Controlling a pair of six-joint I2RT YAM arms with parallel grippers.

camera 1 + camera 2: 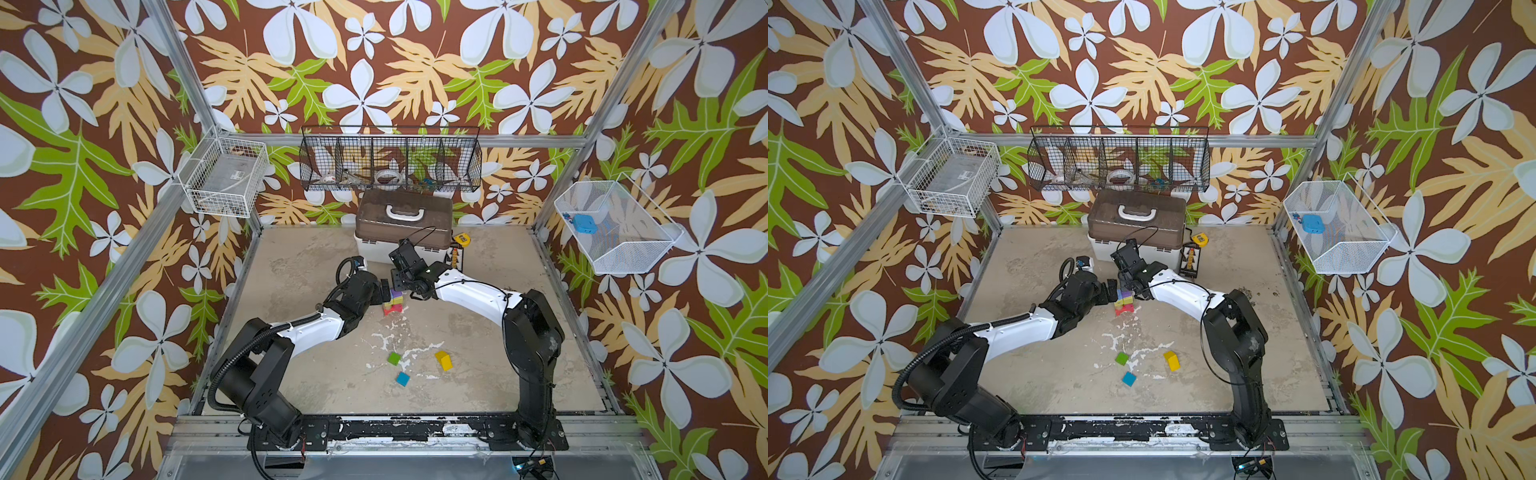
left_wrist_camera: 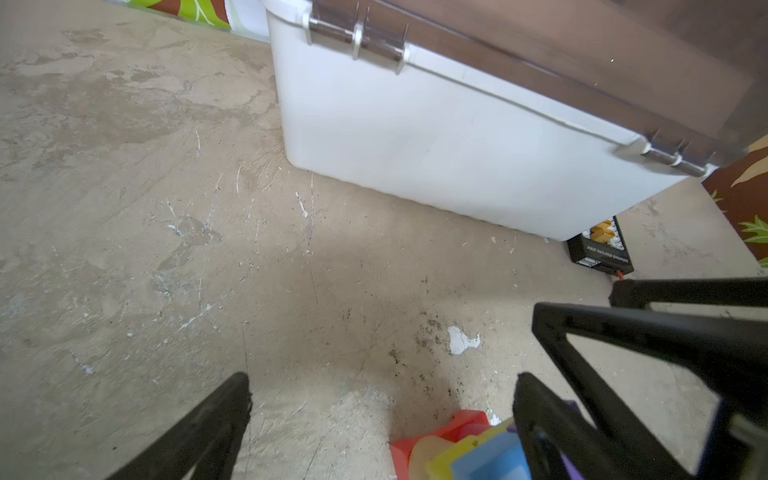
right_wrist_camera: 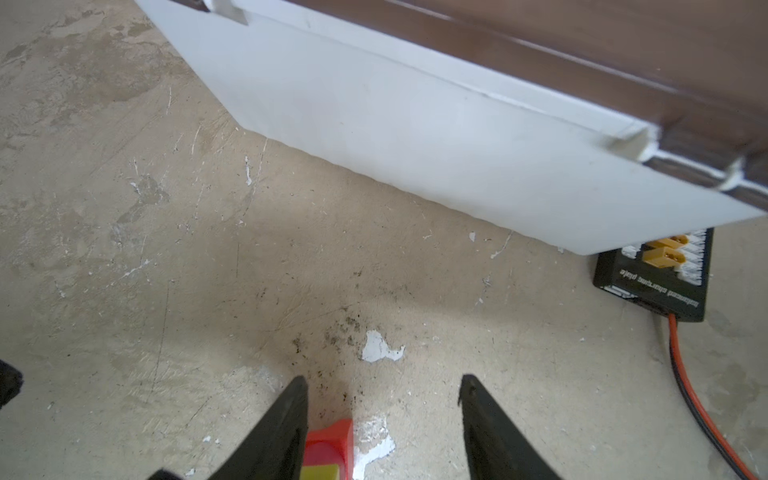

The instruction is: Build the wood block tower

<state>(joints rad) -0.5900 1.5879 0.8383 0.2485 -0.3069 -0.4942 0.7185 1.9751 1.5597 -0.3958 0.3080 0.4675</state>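
The tower stands in the middle of the table, in front of the white box. It is short (I can see red at the bottom, then yellow, blue and purple).

My left gripper is spread wide. In the left wrist view the tower sits low between its fingers, close to one finger; I cannot tell if they touch.

My right gripper has its fingers apart too and squeezes nothing that I can see. The tower's red bottom piece shows just beside one finger.

In both top views each arm comes up from the front rail, bends at the elbow and leans in. The two grippers meet at the tower, one on each side.

A green cube, a blue cube and a yellow block lie loose, nearer to the rail.
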